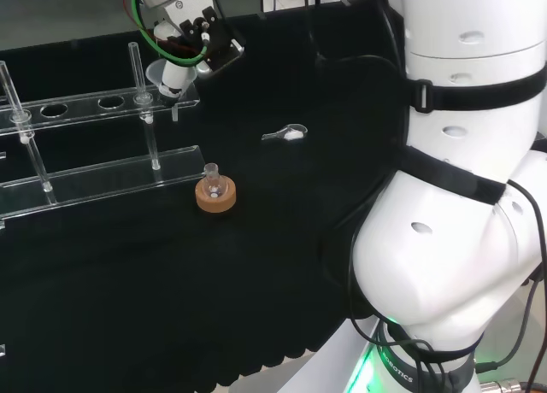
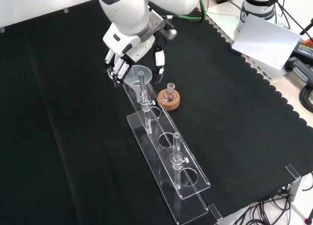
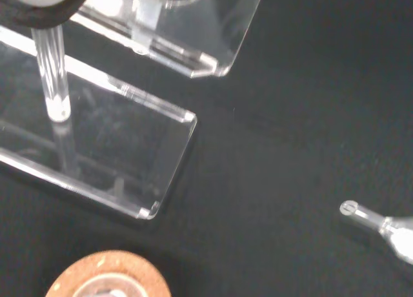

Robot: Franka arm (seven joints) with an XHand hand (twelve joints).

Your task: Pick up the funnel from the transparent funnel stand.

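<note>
The fingers [image 2: 119, 67] are curled down around the rim of the clear funnel [image 2: 136, 74], with dark fingertips on the left side of its bowl in the front view and another finger [image 2: 159, 61] hanging at its right, so the bowl sits pinched between them. In the head view the hand [image 1: 192, 30] reaches in from the top, and the funnel [image 1: 168, 75] shows just under it as a pale cone beside the white fingertip. The funnel sits at the far end of the transparent funnel stand [image 2: 166, 151], over the upper shelf's last hole; whether its stem has cleared the hole I cannot tell. The stand is a long two-tier piece of clear plastic with round holes in the top shelf and upright rods [image 2: 176, 159] joining the tiers; in the head view it [image 1: 94, 145] runs from the left edge toward the middle. Just beside the stand on the tabletop [image 2: 63, 137] is a cork ring [image 2: 168, 99] with a small clear flask [image 2: 170, 90] seated in it, neck upright; the wrist view catches the cork ring's edge [image 3: 110, 277] near the stand's lower shelf corner [image 3: 161, 161]. Well apart from these, a small clear piece with a white end [image 1: 286, 135] lies flat on the black cloth, and it shows in the wrist view too [image 3: 381, 223].
</note>
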